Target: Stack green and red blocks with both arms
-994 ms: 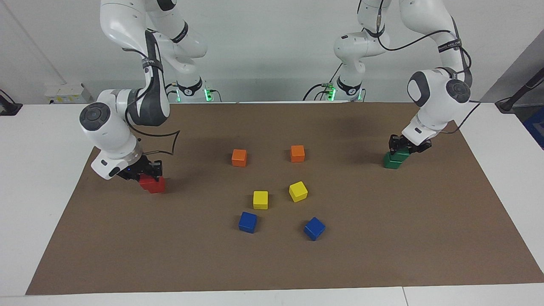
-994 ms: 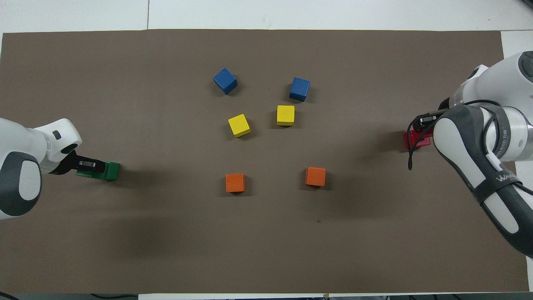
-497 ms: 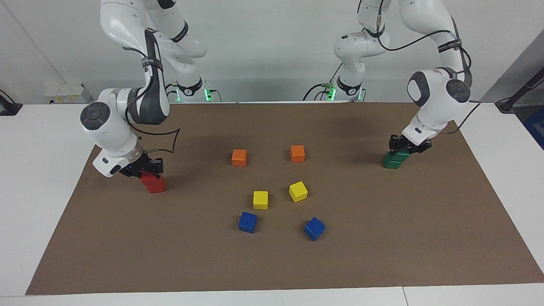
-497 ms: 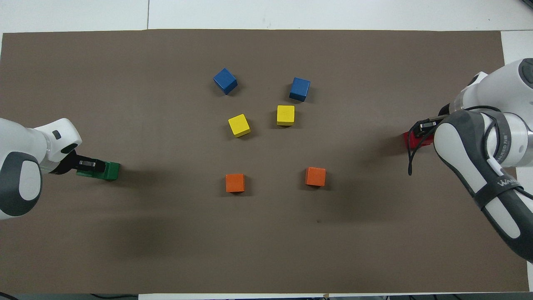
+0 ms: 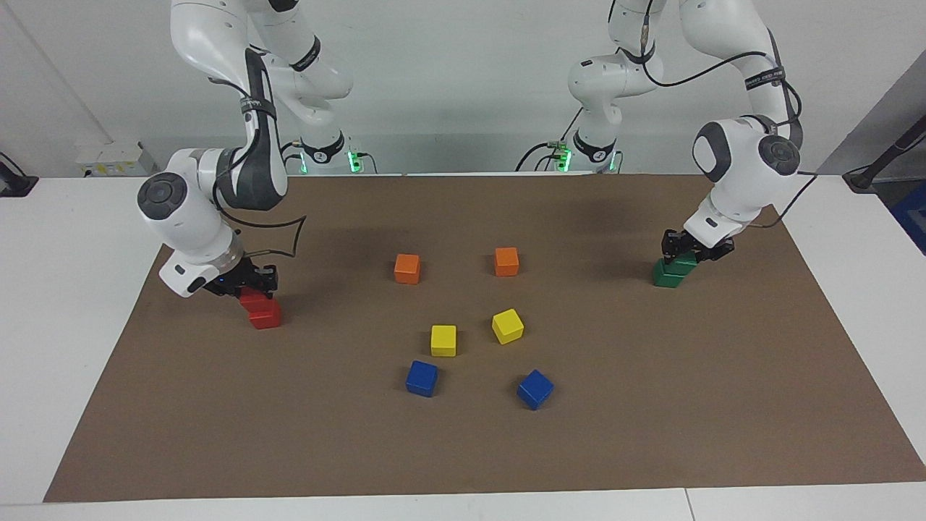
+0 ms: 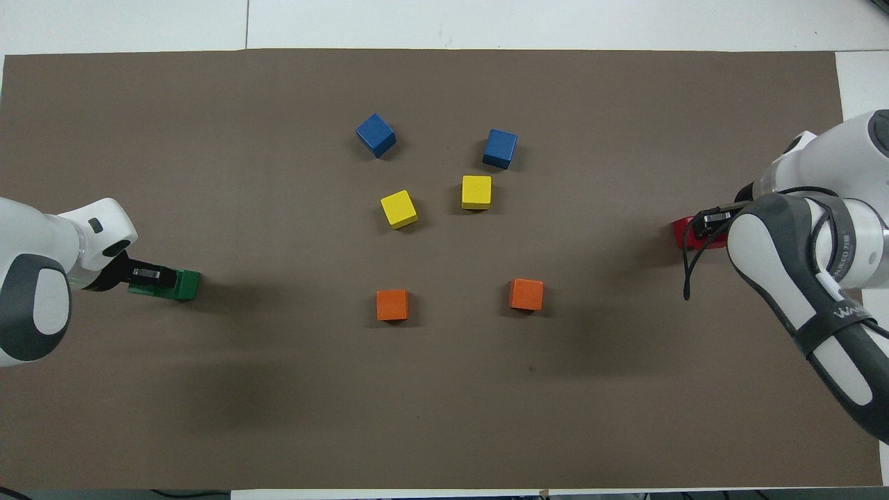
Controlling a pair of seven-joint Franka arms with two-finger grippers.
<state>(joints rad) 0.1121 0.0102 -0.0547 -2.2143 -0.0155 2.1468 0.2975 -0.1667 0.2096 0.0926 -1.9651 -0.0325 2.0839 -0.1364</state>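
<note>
At the right arm's end of the mat, one red block (image 5: 266, 317) lies on the mat and a second red block (image 5: 251, 299) rests on top of it, set off toward the robots. My right gripper (image 5: 252, 288) is shut on that upper red block; in the overhead view the right gripper (image 6: 714, 221) hides most of the red pair (image 6: 683, 230). At the left arm's end, a green block (image 5: 684, 265) rests tilted on another green block (image 5: 663, 278). My left gripper (image 5: 686, 255) is shut on the upper green one, and the overhead view shows the left gripper (image 6: 148, 276) over part of the green pair (image 6: 186, 285).
Midway along the brown mat (image 5: 651, 405) lie two orange cubes (image 5: 407, 268) (image 5: 506, 261), two yellow cubes (image 5: 443, 340) (image 5: 507, 325) and two blue cubes (image 5: 422, 378) (image 5: 534, 388), the blue ones farthest from the robots.
My right gripper has shifted a little toward the robots with the upper red block, leaving it more offset from the lower one. The left arm and green blocks have not moved.
</note>
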